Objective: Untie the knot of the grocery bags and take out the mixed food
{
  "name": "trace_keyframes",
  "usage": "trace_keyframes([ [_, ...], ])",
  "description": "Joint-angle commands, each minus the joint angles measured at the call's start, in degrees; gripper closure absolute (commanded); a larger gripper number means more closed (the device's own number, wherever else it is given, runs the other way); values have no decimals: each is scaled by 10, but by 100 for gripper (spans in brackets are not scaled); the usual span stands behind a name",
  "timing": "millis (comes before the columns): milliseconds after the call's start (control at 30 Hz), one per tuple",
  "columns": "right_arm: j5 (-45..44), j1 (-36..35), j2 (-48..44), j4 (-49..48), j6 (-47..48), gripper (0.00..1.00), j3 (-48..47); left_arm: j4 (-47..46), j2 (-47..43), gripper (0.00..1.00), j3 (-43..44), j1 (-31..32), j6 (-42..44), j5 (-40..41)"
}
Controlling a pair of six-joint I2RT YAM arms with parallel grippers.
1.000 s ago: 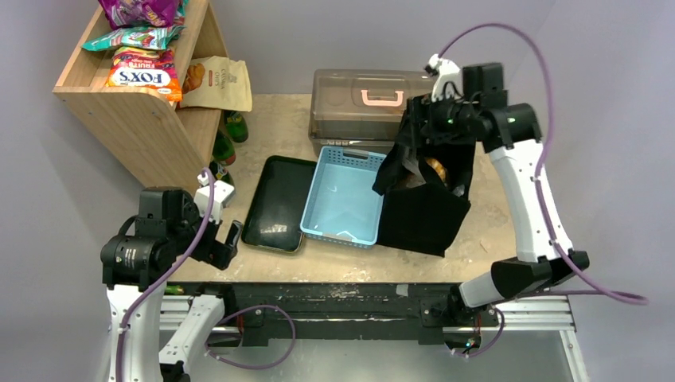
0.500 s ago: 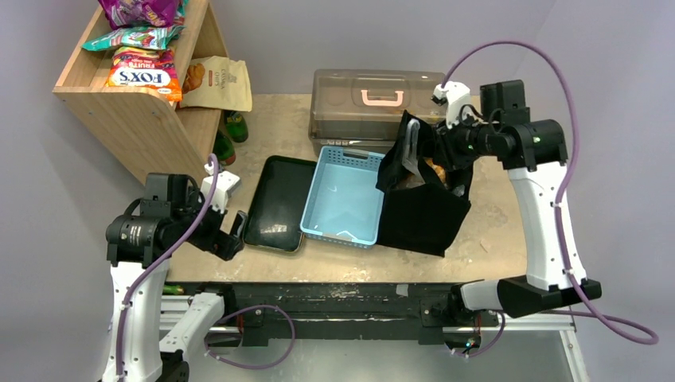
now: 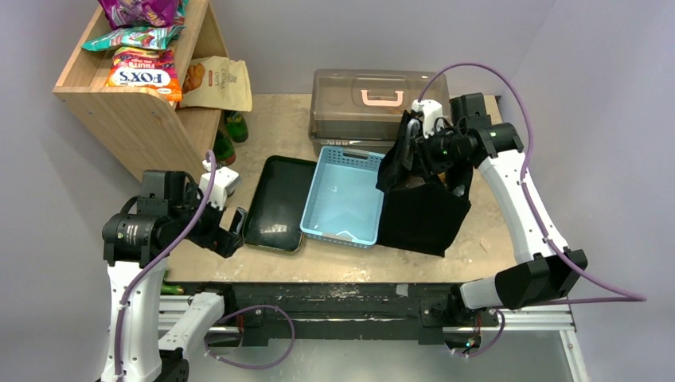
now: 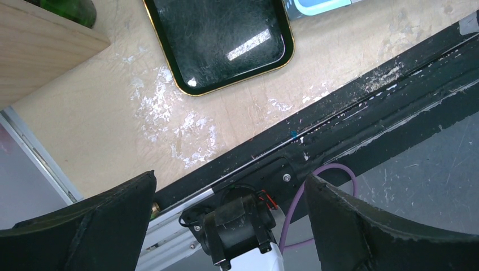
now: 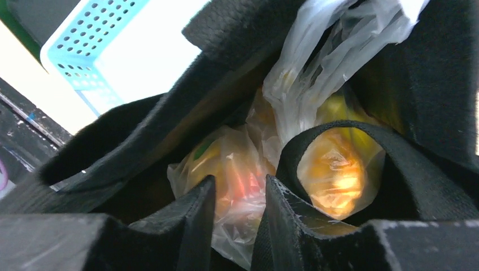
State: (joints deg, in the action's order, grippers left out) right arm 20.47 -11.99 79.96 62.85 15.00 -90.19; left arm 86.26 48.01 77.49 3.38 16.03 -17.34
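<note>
Black fabric bag [image 3: 422,215]: stands right of centre in my overhead view, on the table [image 3: 493,231], just beside the blue basket [image 3: 342,195]; its mouth gapes upward.
Right arm: I see it rise from the lower right of the overhead frame, bend near the upper right and reach leftward, with the wrist tipped down over the bag's mouth.
Right gripper [image 5: 240,186]: the fingers stand close together at the bottom of my wrist view, with a slim gap between them. Plastic shows in that gap, but I cannot tell whether they pinch it or hang just above it.
Left arm: folded at the lower left of the overhead frame, wrist pointing at the near table edge beside the black tray [image 3: 275,203].
Left gripper [image 4: 230,178]: spread wide, with nothing between the fingers.
Clear plastic bag [image 5: 226,164]: sits down inside the black fabric bag at the centre of the wrist view; thin, crinkled and glossy.
Knot [image 5: 308,73]: a whitish bunched neck running from the bag's body toward the upper right of the wrist view. I can't make out how it is tied.
Mixed food [image 5: 333,169]: yellow-orange rounded shapes and a reddish patch show through the plastic, too blurred for me to name single pieces.
Strap [image 5: 350,132]: a black loop of the fabric bag arches over the yellow shape, right of centre.
</note>
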Motion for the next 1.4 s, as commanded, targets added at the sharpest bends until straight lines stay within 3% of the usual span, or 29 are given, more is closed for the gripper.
trace_keyframes([
  [0,-32,-2,1,-62,-2,60,34,-7,-3,0,12,-4,2,-5],
  [500,-58,-2,5,-277,-78,26,119,-19,5,0,-7,-4,1,-17],
  [900,-15,-2,34,-387,-72,31,139,-21,13,0,-11,-4,0,-19],
  [967,0,-2,48,-390,-62,36,129,-21,14,0,-11,-4,0,-16],
  [1067,10,-1,48,-390,-51,67,124,-21,12,0,-13,-4,1,-15],
  [1200,32,-1,8,-380,-52,100,119,-23,12,0,-12,-4,0,-15],
  [1367,12,0,-56,-343,-63,100,94,-23,19,0,6,-3,-1,-27],
])
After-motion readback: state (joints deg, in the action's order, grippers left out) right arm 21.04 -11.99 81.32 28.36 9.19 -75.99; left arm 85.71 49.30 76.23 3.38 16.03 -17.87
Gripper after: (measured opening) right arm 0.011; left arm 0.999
